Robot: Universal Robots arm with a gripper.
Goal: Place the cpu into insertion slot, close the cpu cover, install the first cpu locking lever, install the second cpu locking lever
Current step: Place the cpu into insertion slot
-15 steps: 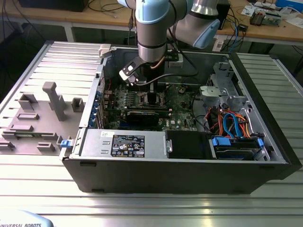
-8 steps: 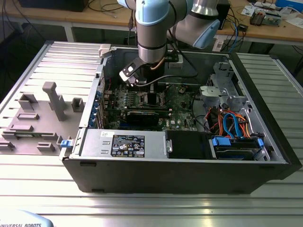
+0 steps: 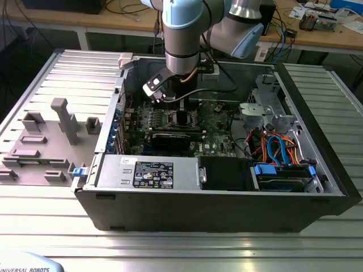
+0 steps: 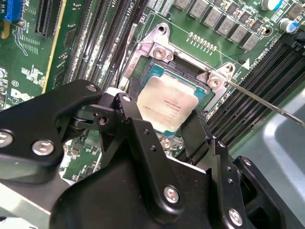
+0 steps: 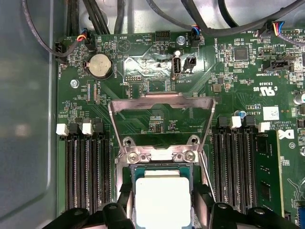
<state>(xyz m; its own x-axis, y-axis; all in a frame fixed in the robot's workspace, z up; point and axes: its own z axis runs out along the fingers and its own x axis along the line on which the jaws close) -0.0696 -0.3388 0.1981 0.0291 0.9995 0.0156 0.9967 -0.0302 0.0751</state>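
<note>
Fingers: you have them (image 4: 131, 121) wide apart on the chip, one black finger against each of two opposite edges, seen in both wrist views (image 5: 125, 198).
Clock: read the socket from above as a dial, with its two hinge screws at 12 o'clock.
Gripper: yours (image 4: 162, 114) grips at 3 and 9 o'clock on that dial. In the exterior view it (image 3: 181, 116) reaches down into the open computer case (image 3: 227, 198), between 10 and 11 o'clock from the case's middle.
Chip: its dull silver top (image 4: 167, 107) faces up and sits squarely over the socket, held between your fingers (image 5: 162, 200). You cannot tell whether it is fully seated.
Socket: you see its dark wall (image 4: 183, 71) just past the chip at 12 o'clock, on the green circuit board (image 5: 143, 71).
Cover: the silvery frame (image 5: 162, 100) is swung open beyond 12 o'clock, and the board shows through its window.
Lever: one thin metal rod (image 4: 257, 98) starts near the 1 o'clock corner and angles away over the memory slots (image 5: 88, 167). In the first wrist view it (image 5: 206, 174) runs beside the 3 o'clock edge.
Arm: your pale blue arm (image 3: 181, 28) comes down from 12 o'clock in the exterior view.
</note>
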